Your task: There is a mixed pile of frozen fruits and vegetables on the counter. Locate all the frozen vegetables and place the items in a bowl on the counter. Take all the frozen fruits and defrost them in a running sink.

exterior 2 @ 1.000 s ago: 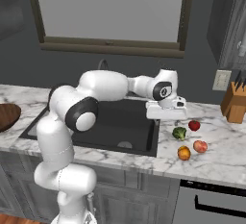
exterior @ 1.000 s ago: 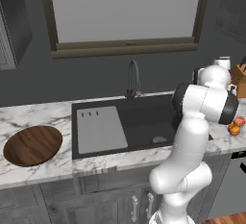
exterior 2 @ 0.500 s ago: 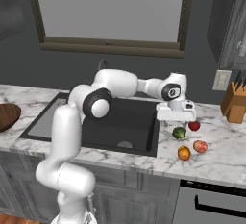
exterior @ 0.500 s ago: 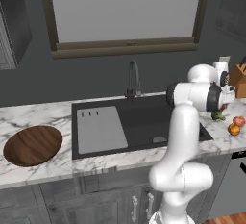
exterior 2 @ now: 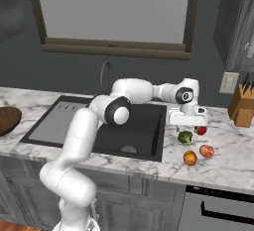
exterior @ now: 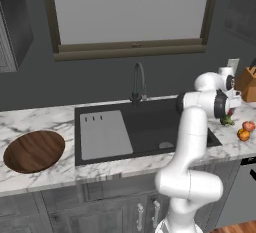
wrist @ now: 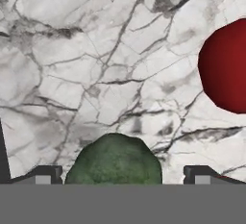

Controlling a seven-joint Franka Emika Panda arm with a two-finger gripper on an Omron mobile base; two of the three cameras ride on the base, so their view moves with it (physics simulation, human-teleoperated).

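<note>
- While its jaws stand wide apart and grasp nothing, the gripper (exterior 2: 187,122) hangs just above the dark green lump (wrist: 114,159), which lies between the fingertips (wrist: 43,174) on the counter (wrist: 86,64).
- At 2 o'clock in the hand view lies the bright red round item (wrist: 226,67), apart from the lump.
- Toward 5 o'clock of the lump in the right base view lie the orange fruit (exterior 2: 189,157) and pinkish fruit (exterior 2: 206,150).
- At 9 o'clock sits the sink (exterior 2: 134,131); the knife block (exterior 2: 242,107) stands at 2 o'clock.
- Far left, the bowl (exterior: 34,150) rests.
</note>
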